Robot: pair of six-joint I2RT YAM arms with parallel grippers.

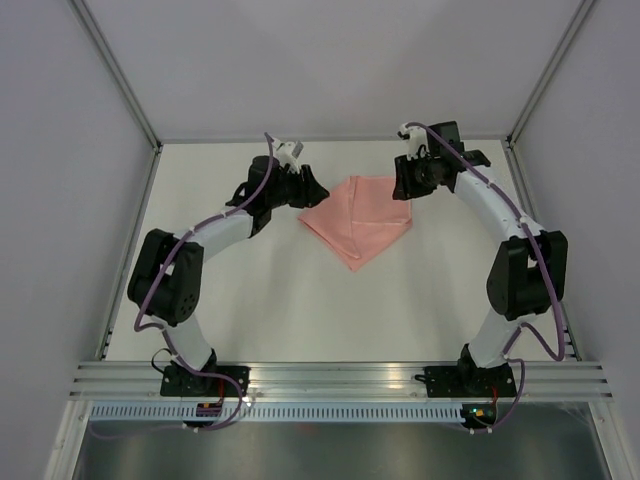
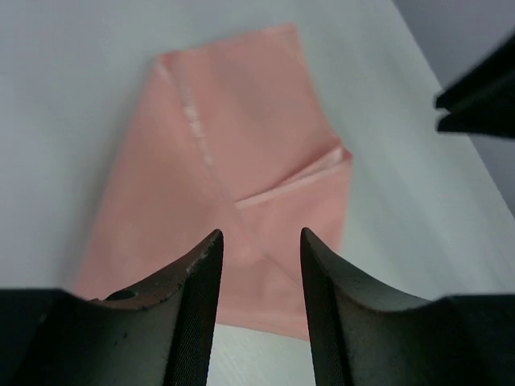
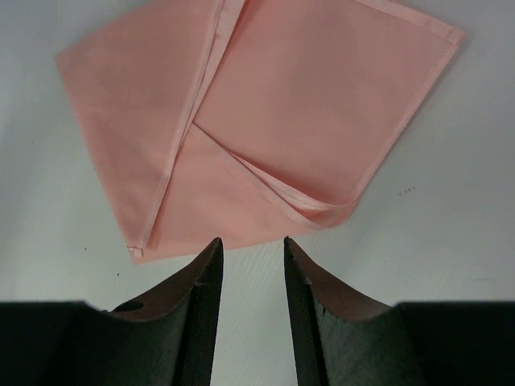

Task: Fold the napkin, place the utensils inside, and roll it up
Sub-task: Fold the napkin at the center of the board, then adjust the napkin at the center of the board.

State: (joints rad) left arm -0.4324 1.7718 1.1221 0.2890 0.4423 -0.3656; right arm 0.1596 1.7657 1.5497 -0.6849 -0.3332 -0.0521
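The left end effector, jaws a narrow gap apart and gripping nothing, hangs well above the table by one edge of the napkin. The right end effector, likewise slightly parted and empty, sits just off the cloth's opposite edge, above the bare worktop. The salmon-pink napkin lies flat and folded, its layers overlapping and its hemmed edges showing, between the two end effectors toward the far middle of the white worktop.

Seemingly one napkin, two grippers
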